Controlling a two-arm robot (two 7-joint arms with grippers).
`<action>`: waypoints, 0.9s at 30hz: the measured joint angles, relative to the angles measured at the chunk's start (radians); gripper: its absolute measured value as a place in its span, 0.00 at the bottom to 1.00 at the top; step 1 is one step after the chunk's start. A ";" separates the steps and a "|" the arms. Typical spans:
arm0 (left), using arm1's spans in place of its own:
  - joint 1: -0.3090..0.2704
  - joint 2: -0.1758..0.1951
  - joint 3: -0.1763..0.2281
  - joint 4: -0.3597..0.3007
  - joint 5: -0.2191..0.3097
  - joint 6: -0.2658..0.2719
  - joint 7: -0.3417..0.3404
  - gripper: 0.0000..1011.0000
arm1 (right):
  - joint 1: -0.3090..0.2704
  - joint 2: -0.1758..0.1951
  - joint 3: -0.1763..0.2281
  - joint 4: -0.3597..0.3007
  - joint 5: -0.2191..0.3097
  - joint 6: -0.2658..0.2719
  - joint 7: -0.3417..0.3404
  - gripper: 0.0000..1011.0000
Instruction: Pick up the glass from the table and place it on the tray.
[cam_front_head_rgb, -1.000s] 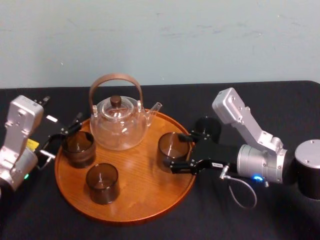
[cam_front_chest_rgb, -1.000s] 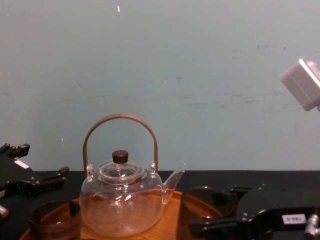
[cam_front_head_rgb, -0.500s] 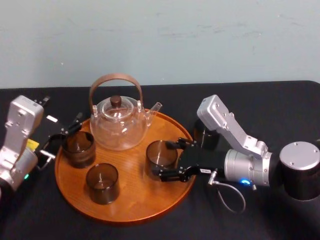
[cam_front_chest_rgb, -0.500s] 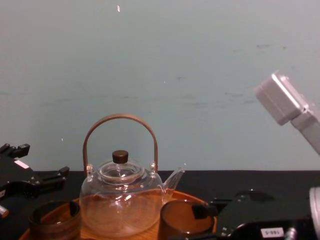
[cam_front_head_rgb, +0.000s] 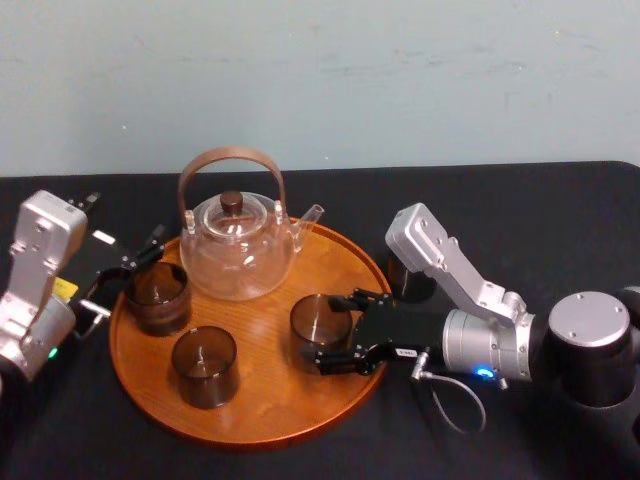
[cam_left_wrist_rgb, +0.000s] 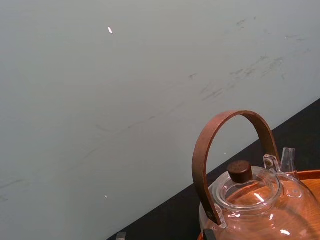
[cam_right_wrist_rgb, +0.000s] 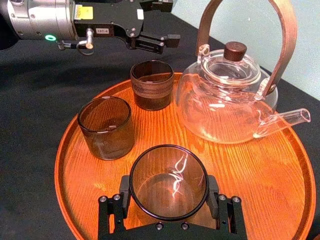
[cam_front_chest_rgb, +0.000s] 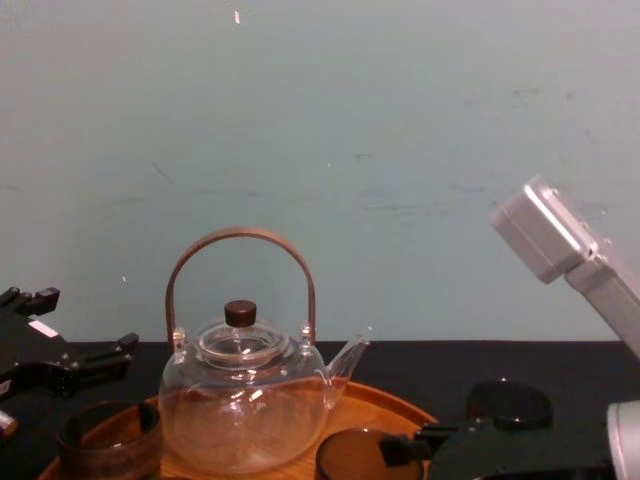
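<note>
Right wrist view: right tool (cam_right_wrist_rgb: 169, 192) pinches light, slick, brittle glass (cam_right_wrist_rgb: 169, 181) by its sides over tray (cam_right_wrist_rgb: 250, 165); left tool (cam_front_head_rgb: 135, 260) idle, spread, near table's left edge.

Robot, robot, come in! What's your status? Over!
Right claw shut on glass, low over tray. Left claw open, parked by tray's left edge. Teapot and two other glasses apart from it.

Tray (cam_front_head_rgb: 262, 402): you see orange-brown wood with wavy lines.
Table (cam_front_head_rgb: 520, 205): plain black.
Right glass (cam_front_head_rgb: 316, 328): smoky brown, see-through.
Teapot (cam_front_head_rgb: 238, 258): clear, with a brown handle and dark knob.
Wall (cam_front_head_rgb: 400, 80): pale blue-green.
</note>
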 joint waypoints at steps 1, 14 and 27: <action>0.000 0.000 0.000 0.000 0.000 0.000 0.000 0.99 | 0.000 -0.001 0.000 0.002 -0.001 0.000 -0.001 0.89; 0.000 0.000 0.000 0.000 0.000 0.000 0.000 0.99 | -0.002 -0.006 -0.002 0.016 -0.007 0.004 -0.004 0.89; 0.000 0.000 0.000 0.000 0.000 0.000 0.000 0.99 | -0.004 -0.008 -0.005 0.021 -0.017 0.013 -0.003 0.89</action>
